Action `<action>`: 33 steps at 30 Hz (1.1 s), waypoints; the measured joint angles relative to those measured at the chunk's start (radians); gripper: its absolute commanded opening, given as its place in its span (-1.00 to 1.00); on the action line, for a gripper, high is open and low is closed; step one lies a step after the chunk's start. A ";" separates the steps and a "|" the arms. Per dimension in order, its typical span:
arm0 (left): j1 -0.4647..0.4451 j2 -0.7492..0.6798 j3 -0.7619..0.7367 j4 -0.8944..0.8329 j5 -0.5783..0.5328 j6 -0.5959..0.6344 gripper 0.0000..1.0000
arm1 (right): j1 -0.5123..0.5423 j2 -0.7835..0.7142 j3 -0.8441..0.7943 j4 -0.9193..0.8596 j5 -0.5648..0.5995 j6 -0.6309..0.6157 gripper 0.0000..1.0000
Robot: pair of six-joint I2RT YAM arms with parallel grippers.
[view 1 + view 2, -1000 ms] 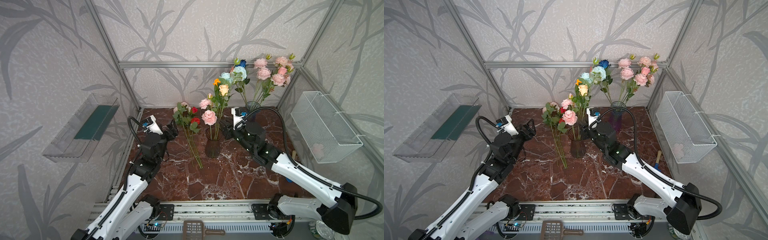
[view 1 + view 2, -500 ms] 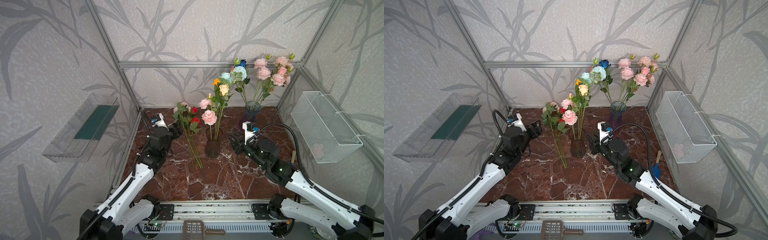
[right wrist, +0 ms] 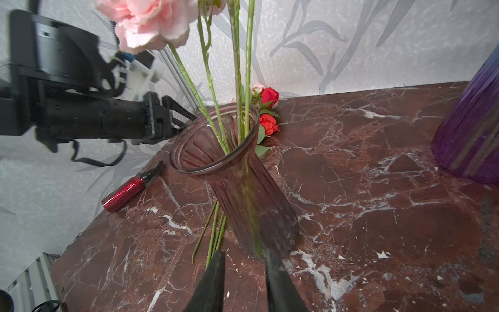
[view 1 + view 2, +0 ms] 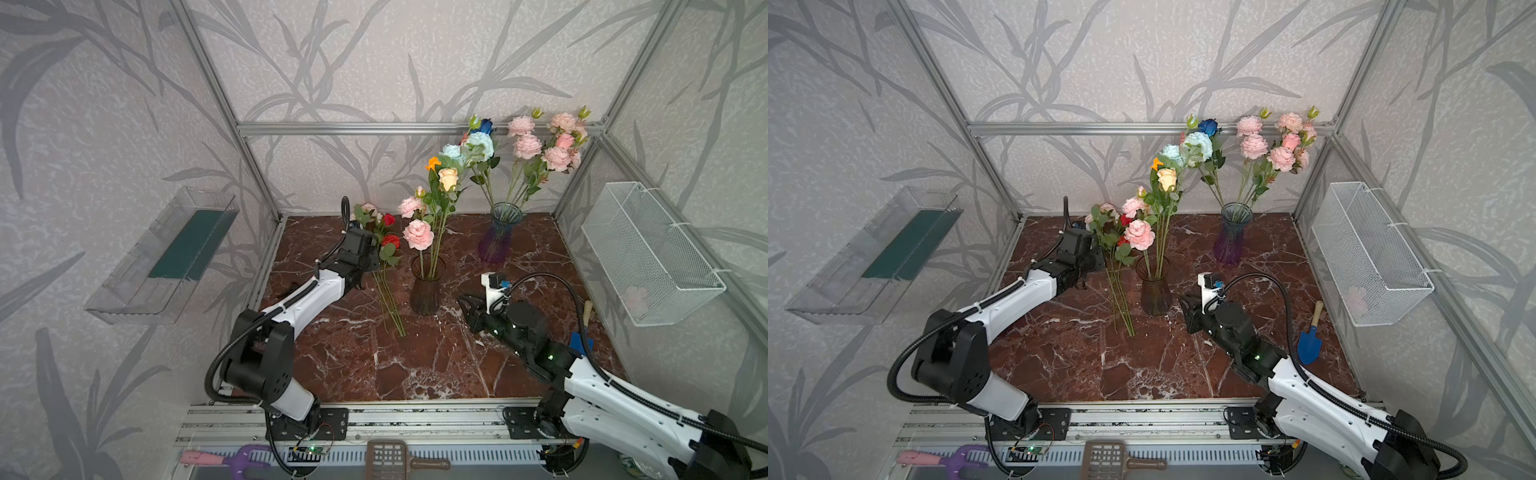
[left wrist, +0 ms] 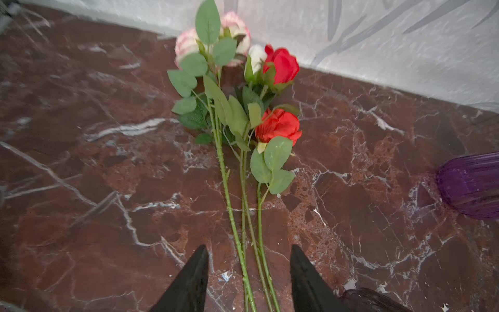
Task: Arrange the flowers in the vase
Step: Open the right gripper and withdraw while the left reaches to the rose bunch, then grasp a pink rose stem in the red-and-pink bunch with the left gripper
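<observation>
Two grippers sit low over the dark red marble tabletop (image 5: pixel 94 189). The left gripper (image 5: pixel 249 247) is partly open, its jaws still above a bundle of green stems (image 5: pixel 241 205) and not pinching them, so it has hold of nothing. Those stems belong to the loose flowers (image 4: pixel 384 249), which lie flat on the tabletop: two red roses (image 5: pixel 278 125), a white bud (image 5: pixel 256 55) and pink-edged pale blooms (image 5: pixel 186 46) point toward the back wall. The right gripper (image 3: pixel 245 252) is open only by a narrow gap and is empty, pointing at the foot of the smoky glass vase (image 3: pixel 237 167) from close by. That vase stands upright just beside the loose stems and holds several long stems topped with pale pink blooms (image 4: pixel 417 234), a cream rose (image 4: pixel 448 178) and an orange one (image 4: pixel 432 163). A purple vase (image 4: pixel 1229 245) stands farther back, near the right rear corner in both top views, with pale blue (image 4: pixel 1198 145), dark blue (image 4: pixel 1208 126) and pink flowers (image 4: pixel 1281 158) in it. A small glossy red bottle (image 3: pixel 127 191) lies on the tabletop near the left arm, and a blue trowel (image 4: pixel 1308 345) lies by the right wall below a white wire basket (image 4: pixel 1370 257).
</observation>
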 measured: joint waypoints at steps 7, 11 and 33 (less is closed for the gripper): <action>0.079 0.339 0.291 -0.182 0.102 -0.016 -0.28 | 0.001 -0.060 -0.044 0.014 0.005 0.018 -0.43; 0.107 0.486 0.427 -0.271 0.119 -0.014 -0.28 | 0.001 -0.098 -0.048 0.007 0.023 0.019 -0.42; 0.129 0.557 0.492 -0.351 0.129 -0.046 -1.00 | 0.001 -0.127 -0.063 -0.001 0.053 0.031 -0.39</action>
